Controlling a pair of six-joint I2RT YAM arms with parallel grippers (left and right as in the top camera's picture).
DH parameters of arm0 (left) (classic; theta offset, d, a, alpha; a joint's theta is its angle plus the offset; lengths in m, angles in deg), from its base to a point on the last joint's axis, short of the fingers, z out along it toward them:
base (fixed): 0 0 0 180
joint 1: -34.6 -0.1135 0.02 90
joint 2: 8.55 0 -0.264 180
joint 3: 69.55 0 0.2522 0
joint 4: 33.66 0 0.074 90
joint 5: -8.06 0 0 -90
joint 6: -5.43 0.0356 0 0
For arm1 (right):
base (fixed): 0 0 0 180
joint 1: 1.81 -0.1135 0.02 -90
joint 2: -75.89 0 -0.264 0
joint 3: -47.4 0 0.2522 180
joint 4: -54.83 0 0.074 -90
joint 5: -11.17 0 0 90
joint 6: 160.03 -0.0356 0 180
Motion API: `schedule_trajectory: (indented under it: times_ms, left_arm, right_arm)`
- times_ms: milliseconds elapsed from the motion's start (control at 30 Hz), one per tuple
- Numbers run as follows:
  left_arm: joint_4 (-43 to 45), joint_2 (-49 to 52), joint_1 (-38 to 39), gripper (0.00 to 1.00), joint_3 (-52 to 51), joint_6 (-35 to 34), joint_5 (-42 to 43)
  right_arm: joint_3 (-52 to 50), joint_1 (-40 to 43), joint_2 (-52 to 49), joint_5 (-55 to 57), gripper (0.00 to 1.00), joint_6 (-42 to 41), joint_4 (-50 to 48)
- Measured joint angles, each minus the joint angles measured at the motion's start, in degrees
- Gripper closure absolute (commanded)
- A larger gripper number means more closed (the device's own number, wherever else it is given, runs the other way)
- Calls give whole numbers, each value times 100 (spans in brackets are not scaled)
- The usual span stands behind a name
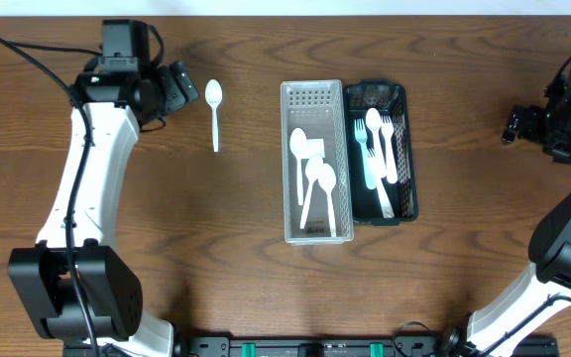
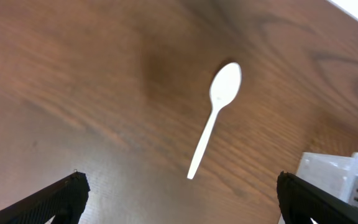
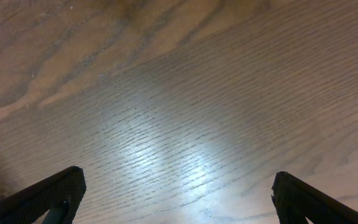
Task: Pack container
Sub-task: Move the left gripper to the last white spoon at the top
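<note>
- Spoon (image 1: 215, 114) lies loose on the table (image 1: 216, 248), left of the white tray (image 1: 315, 164). Its long axis runs front to back, bowl at the far end.
- Your left gripper (image 2: 180, 186) is nearer, just beside the bowl, fingers spread and empty.
- Your right gripper (image 1: 515, 125), also spread, is well apart.

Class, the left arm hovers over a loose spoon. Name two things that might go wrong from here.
1. The spoon lies flat on the table, so the open left gripper may push or flick it instead of pinching it.
2. The clear tray of spoons sits right beside the black tray holding forks; a careless drop might land in the wrong one.
</note>
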Motion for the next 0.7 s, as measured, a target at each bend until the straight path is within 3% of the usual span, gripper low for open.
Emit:
schedule_trajectory:
  times_ms: [433, 700]
  left_arm:
    - [90, 264, 26, 2, 334, 1150, 138]
    - [-260, 1582, 289, 2, 678, 1633, -85]
  right_arm:
    - [0, 0, 0, 0, 1, 0, 0]
    - [0, 0, 0, 2, 1, 0, 0]
